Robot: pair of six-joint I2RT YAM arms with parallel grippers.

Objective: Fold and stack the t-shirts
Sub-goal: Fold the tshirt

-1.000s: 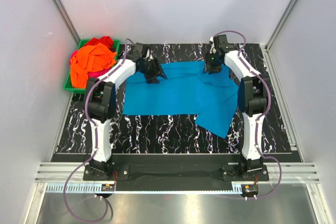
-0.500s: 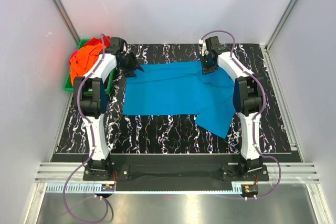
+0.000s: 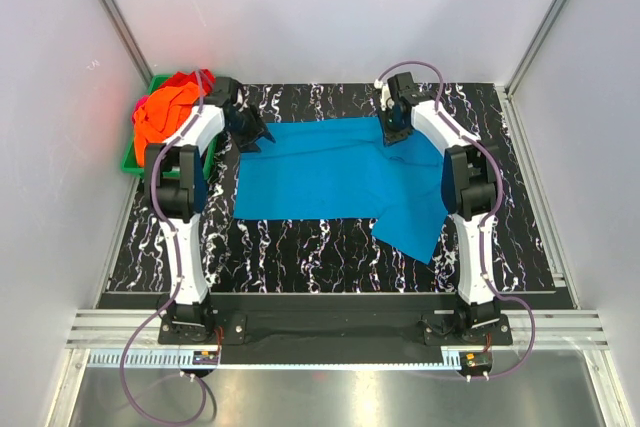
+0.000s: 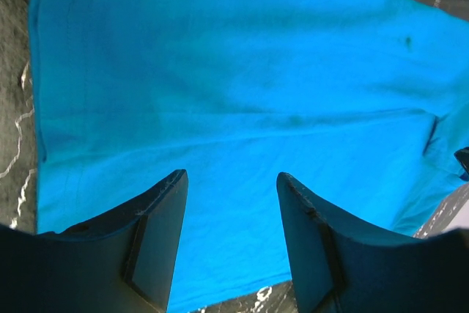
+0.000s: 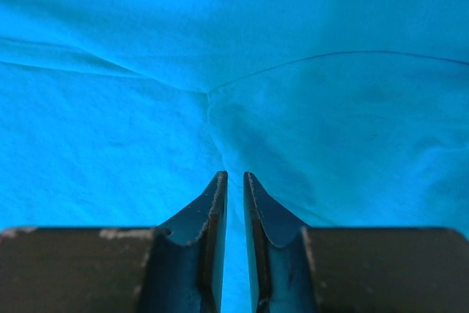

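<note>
From above, the turquoise t-shirt [image 3: 320, 172] lies spread on the worktop [image 3: 300, 247]; the left wrist view shows the left gripper [image 4: 231, 175] with jaws wide apart over its cloth, the right wrist view shows the right gripper [image 5: 234, 174] with jaws slightly apart above the cloth, so the fold seems to be only starting and both must grip next.

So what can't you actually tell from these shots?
- Right wrist view: exactly how high the right gripper is above the blue t-shirt; the camera looks down along the fingers.
- Top view: how many shirts lie in the green bin; they're heaped, and the left arm overlaps them.
</note>
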